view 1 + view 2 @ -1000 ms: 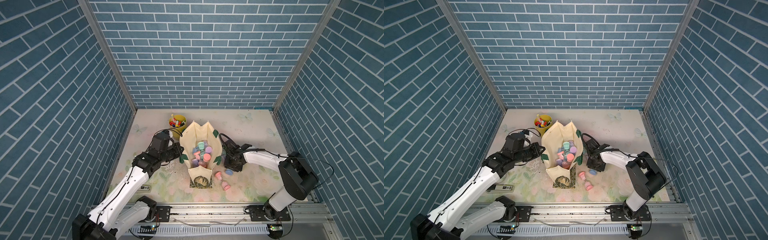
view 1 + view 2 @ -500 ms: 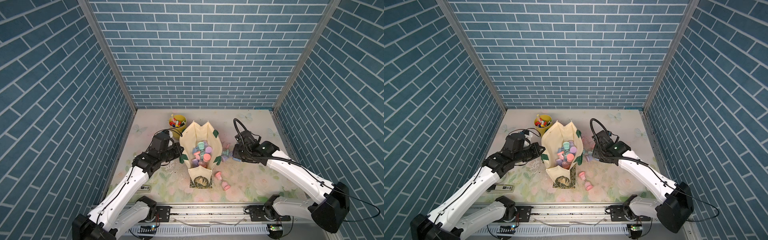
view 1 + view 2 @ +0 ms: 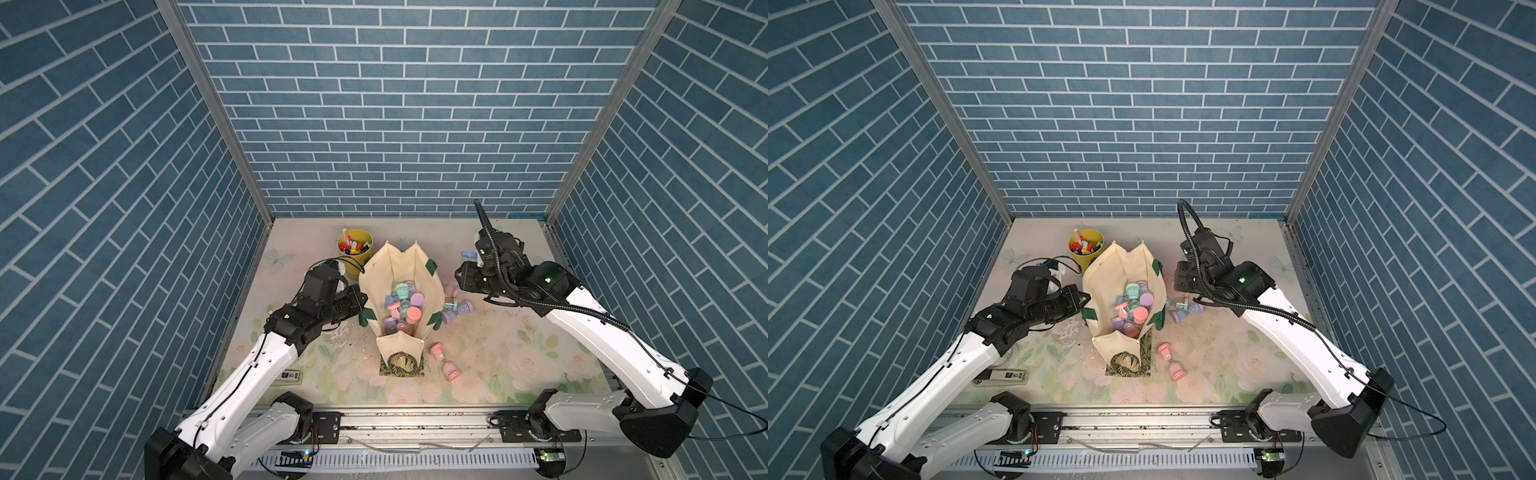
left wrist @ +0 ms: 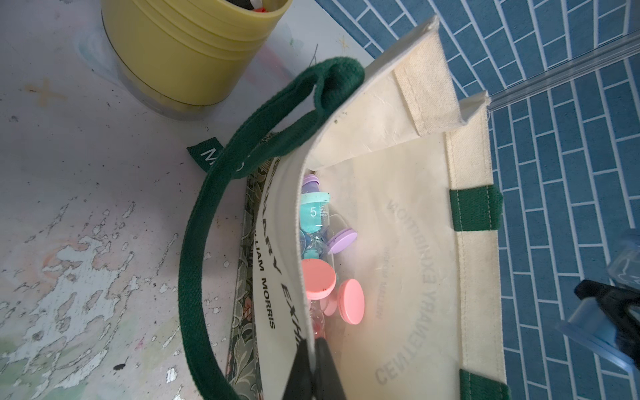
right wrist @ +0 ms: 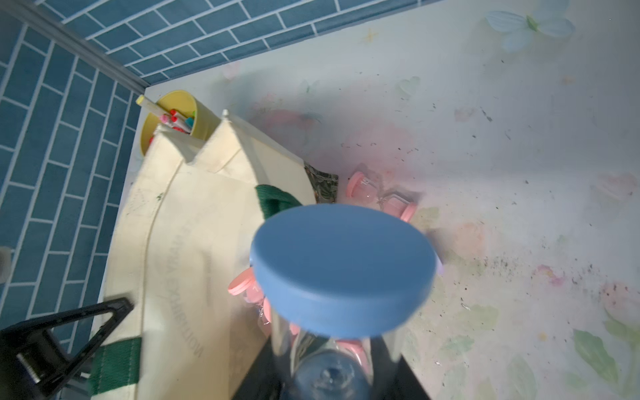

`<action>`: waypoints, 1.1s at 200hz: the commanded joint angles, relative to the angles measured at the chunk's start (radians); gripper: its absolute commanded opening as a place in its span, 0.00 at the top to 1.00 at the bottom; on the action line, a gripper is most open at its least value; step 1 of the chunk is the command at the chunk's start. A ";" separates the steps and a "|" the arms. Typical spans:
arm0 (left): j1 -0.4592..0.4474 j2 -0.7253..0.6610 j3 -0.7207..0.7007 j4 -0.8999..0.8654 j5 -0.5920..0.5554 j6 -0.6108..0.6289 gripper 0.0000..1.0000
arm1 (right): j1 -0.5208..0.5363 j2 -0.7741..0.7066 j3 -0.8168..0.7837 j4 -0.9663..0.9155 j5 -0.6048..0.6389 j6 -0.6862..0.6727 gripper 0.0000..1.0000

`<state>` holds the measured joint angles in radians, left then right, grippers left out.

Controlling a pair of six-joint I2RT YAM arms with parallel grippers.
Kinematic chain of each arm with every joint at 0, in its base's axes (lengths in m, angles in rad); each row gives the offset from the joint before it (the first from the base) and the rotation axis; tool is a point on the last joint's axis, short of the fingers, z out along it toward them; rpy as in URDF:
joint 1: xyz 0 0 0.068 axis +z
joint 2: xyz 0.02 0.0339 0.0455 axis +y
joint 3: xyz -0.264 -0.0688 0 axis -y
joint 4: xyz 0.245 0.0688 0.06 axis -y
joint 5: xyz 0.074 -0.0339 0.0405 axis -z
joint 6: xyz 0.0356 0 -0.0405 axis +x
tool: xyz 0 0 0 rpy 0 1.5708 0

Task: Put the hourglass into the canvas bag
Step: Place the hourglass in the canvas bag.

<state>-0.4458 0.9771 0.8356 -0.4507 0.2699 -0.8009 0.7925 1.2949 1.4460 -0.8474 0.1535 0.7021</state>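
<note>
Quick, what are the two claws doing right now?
Left claw: closed, pinching the rim of the canvas bag.
Right claw: closed, holding the blue hourglass.

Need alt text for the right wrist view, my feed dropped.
A blue-capped hourglass held by the right end effector fills the centre, cap towards the camera. Beyond it is the open canvas bag with pink hourglasses inside, a yellow cup of markers behind the bag, and a pink hourglass lying on the table.

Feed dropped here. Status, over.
Left pincer shut on canvas bag rim. Right pincer shut on blue hourglass, beside the bag. Mouth open, hourglasses inside.
</note>
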 commanded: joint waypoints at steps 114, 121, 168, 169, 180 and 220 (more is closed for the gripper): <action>-0.005 0.005 0.017 -0.012 -0.016 0.006 1.00 | 0.120 0.267 0.272 -0.022 -0.126 -0.096 1.00; -0.005 0.004 0.018 -0.012 -0.016 0.006 1.00 | 0.119 0.275 0.276 -0.025 -0.132 -0.095 1.00; -0.004 0.004 0.017 -0.016 -0.018 0.006 1.00 | 0.119 0.332 0.312 -0.063 -0.138 -0.092 1.00; -0.004 0.004 0.016 -0.016 -0.019 0.005 1.00 | 0.119 0.332 0.312 -0.065 -0.137 -0.092 1.00; -0.005 0.005 0.018 -0.016 -0.020 0.006 1.00 | 0.119 0.343 0.314 -0.068 -0.138 -0.090 1.00; -0.005 -0.001 0.015 -0.019 -0.025 0.007 1.00 | 0.118 0.371 0.315 -0.068 -0.138 -0.089 1.00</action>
<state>-0.4458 0.9771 0.8356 -0.4545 0.2626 -0.8005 0.9081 1.6497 1.7290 -0.8940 0.0212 0.6270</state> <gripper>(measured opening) 0.057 0.392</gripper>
